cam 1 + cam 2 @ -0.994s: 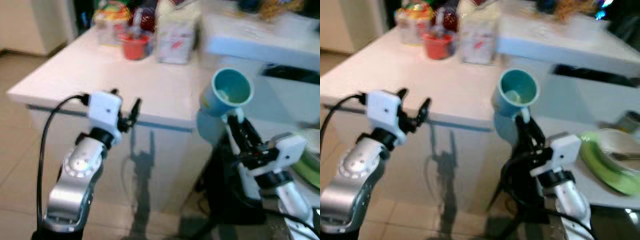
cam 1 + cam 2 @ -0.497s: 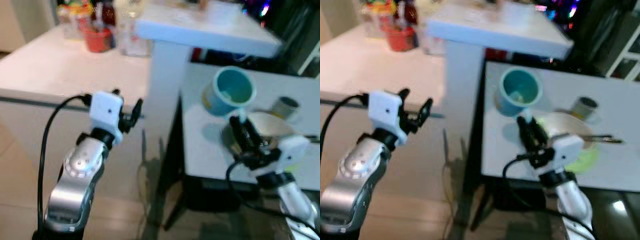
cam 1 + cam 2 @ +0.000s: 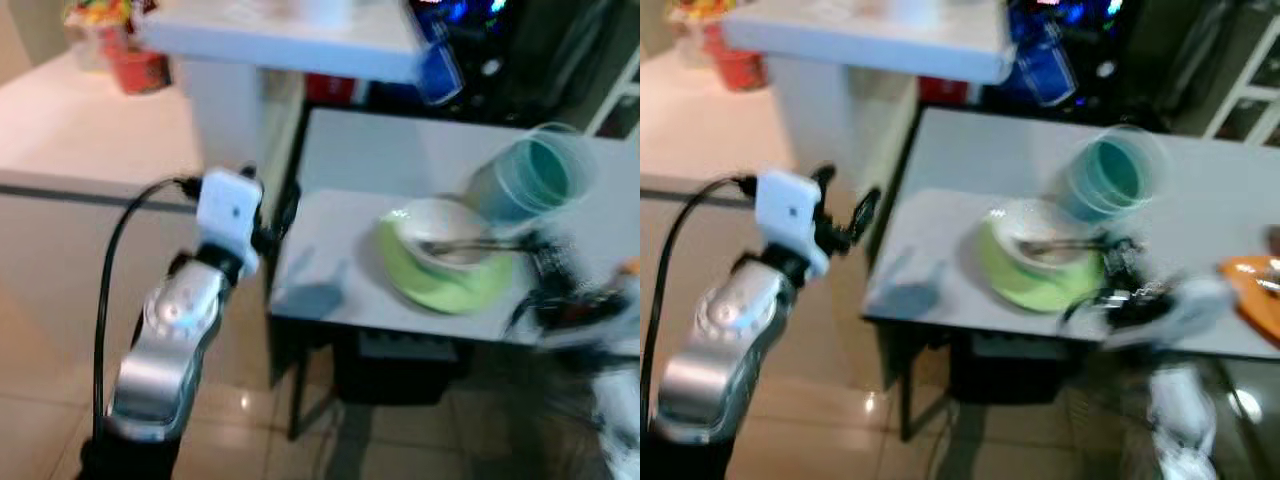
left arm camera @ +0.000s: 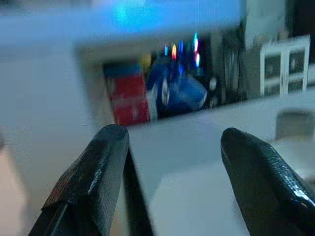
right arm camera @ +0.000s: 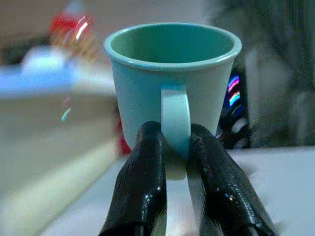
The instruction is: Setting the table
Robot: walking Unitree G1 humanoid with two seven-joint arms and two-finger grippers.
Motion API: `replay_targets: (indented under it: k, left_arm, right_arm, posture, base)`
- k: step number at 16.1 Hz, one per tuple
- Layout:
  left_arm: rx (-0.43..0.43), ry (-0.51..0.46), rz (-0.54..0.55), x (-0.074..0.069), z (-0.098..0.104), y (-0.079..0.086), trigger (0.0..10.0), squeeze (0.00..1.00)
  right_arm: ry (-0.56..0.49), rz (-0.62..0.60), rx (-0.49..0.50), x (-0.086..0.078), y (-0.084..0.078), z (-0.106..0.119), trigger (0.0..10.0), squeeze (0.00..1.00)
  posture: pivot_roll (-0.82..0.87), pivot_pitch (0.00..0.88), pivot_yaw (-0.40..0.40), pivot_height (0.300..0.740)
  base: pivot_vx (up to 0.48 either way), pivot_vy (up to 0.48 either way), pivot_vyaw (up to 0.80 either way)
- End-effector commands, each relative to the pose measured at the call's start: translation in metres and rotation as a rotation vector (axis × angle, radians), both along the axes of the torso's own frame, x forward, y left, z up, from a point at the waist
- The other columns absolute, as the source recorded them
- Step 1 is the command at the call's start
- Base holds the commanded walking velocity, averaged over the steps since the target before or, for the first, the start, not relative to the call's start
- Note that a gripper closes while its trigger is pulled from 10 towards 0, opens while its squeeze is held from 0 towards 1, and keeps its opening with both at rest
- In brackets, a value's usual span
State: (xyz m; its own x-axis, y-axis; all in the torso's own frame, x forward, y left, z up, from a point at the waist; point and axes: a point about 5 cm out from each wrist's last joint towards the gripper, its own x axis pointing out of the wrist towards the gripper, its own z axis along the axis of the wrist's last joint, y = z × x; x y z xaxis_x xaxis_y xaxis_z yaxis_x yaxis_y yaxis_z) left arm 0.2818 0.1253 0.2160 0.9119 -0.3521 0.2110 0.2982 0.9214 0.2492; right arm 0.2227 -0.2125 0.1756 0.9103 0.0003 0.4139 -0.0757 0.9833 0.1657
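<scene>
My right gripper (image 5: 175, 164) is shut on the handle of a teal mug (image 5: 172, 78), held up in the air over the right part of the grey table (image 3: 330, 270). The same teal mug (image 3: 530, 180) is blurred in the eye views. On the table stands a green plate (image 3: 440, 275) with a white bowl (image 3: 445, 230) and a utensil (image 3: 470, 245) in it. My left gripper (image 4: 172, 162) is open with nothing between its fingers, raised near the table's left edge; the left gripper (image 3: 275, 205) also appears in the left eye view.
An orange plate (image 3: 1255, 285) lies at the table's right edge. A white counter (image 3: 80, 130) with a red container (image 3: 135, 70) stands to the left. A white shelf top (image 3: 280, 35) rises to the left of the table. Tiled floor (image 3: 50, 400) lies below.
The camera has swung right, so the counter slid left and the table with the plate and bowl came to the middle. My right arm with the mug has shifted right.
</scene>
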Motion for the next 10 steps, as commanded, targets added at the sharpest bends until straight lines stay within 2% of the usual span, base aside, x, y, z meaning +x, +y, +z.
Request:
replay_targets:
  k: [1, 3, 5, 6, 10]
  left_arm:
    - [0.006, 0.012, 0.029, 0.005, -0.002, 0.007, 10.0, 0.0]
    - [0.013, 0.012, 0.027, 0.008, -0.003, 0.006, 10.0, 0.0]
    - [0.018, 0.01, 0.024, 0.009, -0.003, 0.005, 10.0, 0.0]
    - [0.022, 0.008, 0.023, 0.009, -0.003, 0.005, 10.0, 0.0]
    - [0.041, 0.009, -0.004, 0.007, -0.005, 0.001, 10.0, 0.0]
  right_arm:
    - [-0.026, -0.029, 0.014, 0.008, 0.0, 0.018, 10.0, 0.0]
    - [0.045, -0.033, -0.046, 0.022, 0.0, 0.024, 10.0, 0.0]
    - [0.058, -0.047, -0.036, 0.03, -0.001, 0.034, 10.0, 0.0]
    - [0.092, -0.052, -0.062, 0.034, -0.001, 0.036, 10.0, 0.0]
    - [0.236, -0.081, -0.1, 0.039, 0.0, 0.027, 10.0, 0.0]
  posture:
    - [-0.02, 0.0, -0.044, 0.74]
    - [-0.03, 0.0, -0.033, 0.74]
    - [-0.03, 0.0, -0.033, 0.74]
    - [-0.03, 0.0, -0.036, 0.74]
    - [-0.03, 0.0, -0.034, 0.74]
  base:
    - [0.0, -0.469, 0.0]
    - [0.0, -0.471, 0.0]
    - [0.0, -0.472, 0.0]
    - [0.0, -0.469, 0.0]
    - [0.0, -0.471, 0.0]
